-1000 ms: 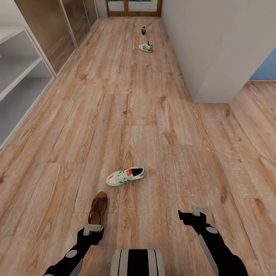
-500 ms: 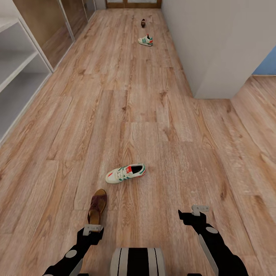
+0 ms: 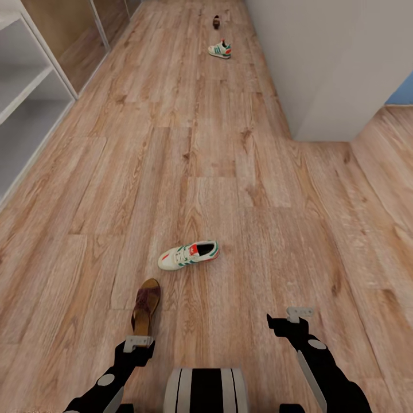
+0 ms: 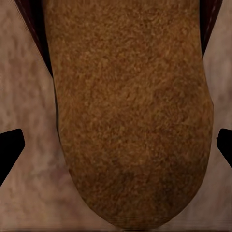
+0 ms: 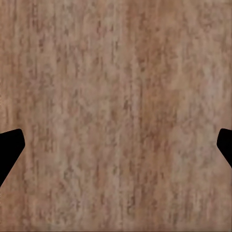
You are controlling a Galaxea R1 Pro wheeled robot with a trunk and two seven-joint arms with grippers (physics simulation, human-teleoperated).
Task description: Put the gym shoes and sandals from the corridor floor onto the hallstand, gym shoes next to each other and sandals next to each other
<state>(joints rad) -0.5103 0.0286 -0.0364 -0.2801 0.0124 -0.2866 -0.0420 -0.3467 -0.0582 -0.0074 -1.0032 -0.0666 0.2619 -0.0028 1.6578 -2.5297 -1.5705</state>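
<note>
One white gym shoe [image 3: 188, 255] with green stripes lies on the wood-plank corridor floor [image 3: 241, 189], just ahead of me. A dark brown sandal [image 3: 146, 306] lies nearer, its heel right under my left gripper [image 3: 139, 343]. In the left wrist view the sandal's footbed [image 4: 130, 111] spreads between the open fingers [image 4: 9, 150], apart from them. Far down the corridor lie the second gym shoe [image 3: 219, 50] and the second sandal [image 3: 215, 22]. My right gripper [image 3: 299, 314] hangs open over bare floor [image 5: 116, 116].
A light-grey open shelf unit [image 3: 23, 103] runs along the left wall, with wood-toned panels [image 3: 63, 28] behind it. A white wall corner [image 3: 321, 74] juts in at the right, with a side passage past it. My trunk [image 3: 206, 390] sits at the bottom middle.
The whole picture has shifted, so the camera has moved: the shoes and the shelf unit sit slightly higher in the view. Both arms keep their pose.
</note>
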